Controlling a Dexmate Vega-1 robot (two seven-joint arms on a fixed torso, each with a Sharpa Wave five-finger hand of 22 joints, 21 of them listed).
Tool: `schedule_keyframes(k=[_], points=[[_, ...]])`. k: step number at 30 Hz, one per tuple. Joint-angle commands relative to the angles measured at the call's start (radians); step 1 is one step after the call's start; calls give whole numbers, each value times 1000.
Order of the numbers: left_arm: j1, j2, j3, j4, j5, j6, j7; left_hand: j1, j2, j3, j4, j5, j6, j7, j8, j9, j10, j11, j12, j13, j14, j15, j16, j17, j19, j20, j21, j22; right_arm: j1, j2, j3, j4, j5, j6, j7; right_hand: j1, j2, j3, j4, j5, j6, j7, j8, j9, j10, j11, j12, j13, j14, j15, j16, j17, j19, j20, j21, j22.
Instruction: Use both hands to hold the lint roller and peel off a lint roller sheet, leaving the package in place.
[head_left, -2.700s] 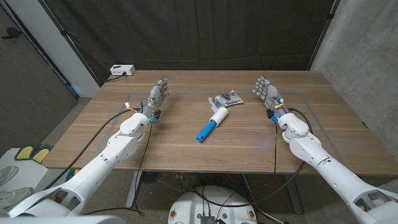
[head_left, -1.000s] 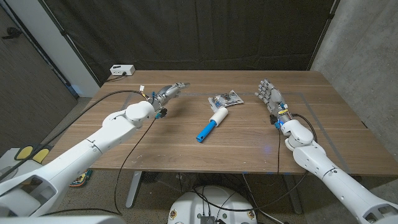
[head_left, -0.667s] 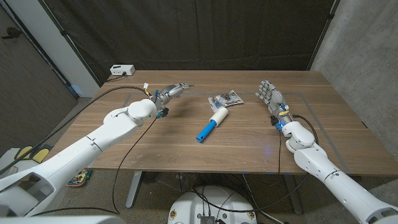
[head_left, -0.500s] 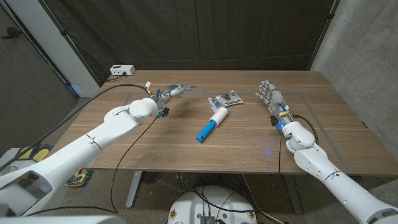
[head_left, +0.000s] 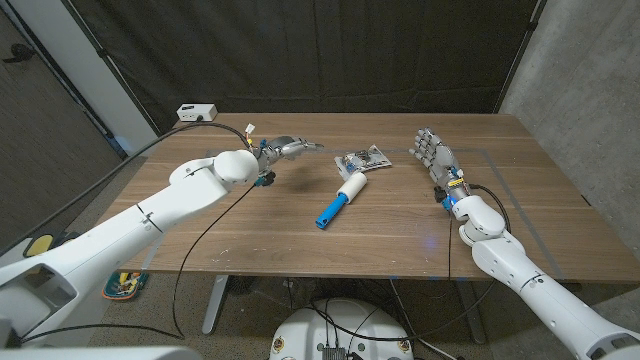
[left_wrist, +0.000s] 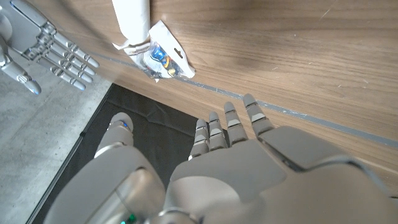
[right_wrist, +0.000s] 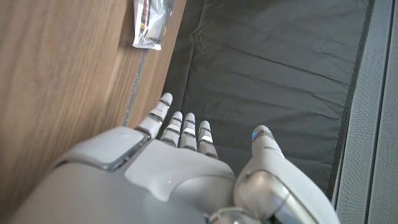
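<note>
My left hand (head_left: 288, 148) has swung in from the left part of the head view toward the middle over the last few seconds, the arm lifting and the fingers turning to point rightward at the task's things. It now sits left of centre in the upper half of the frame, fingers stretched out and apart, holding nothing. My right hand (head_left: 433, 154) has barely moved; it stands at the right, fingers spread and upright, also empty.

The white lint roller with the blue plastic handle (head_left: 338, 199) lies untouched at the middle of the head view, slanting from upper right to lower left, handle toward the bottom. The clear plastic package with printed card (head_left: 362, 158) lies just above the roller's white end, close to it or touching; I cannot tell which. In the left wrist view both sit ahead of my fingertips (left_wrist: 225, 121), apart from them.

I judge this as the reach only beginning: nothing is gripped yet, and my right hand has yet to join.
</note>
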Motion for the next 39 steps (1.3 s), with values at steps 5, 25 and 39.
schedule_keyframes(k=[5,25,39], points=[[-136,40,121,-138,79,255,-151,7,-17,-7,-2,3,4,5,-8,3,19,-3,9,7,23,-5,8,6,18,8,10,1,37,19,-7,76,24,34,68,8,-2,0,0,6,10,1,5,5,11,-1,6,4,3,8,4,6,9,1,-2,6],[-497,8,502,-231,300,538,-451,97,-16,-1,-19,15,53,18,-1,5,75,-24,26,20,88,-37,22,12,106,-44,32,-1,102,46,-13,183,34,89,148,9,-2,0,0,6,10,1,5,5,13,0,6,4,4,7,4,5,12,2,-6,6],[-863,-121,891,-198,334,757,-587,104,-19,-10,-8,17,72,36,-1,6,107,-18,36,27,121,-36,32,19,169,-32,49,-3,170,82,-21,304,58,113,227,8,-3,-1,0,6,11,1,6,5,12,-1,5,4,5,7,4,5,15,3,-10,6]])
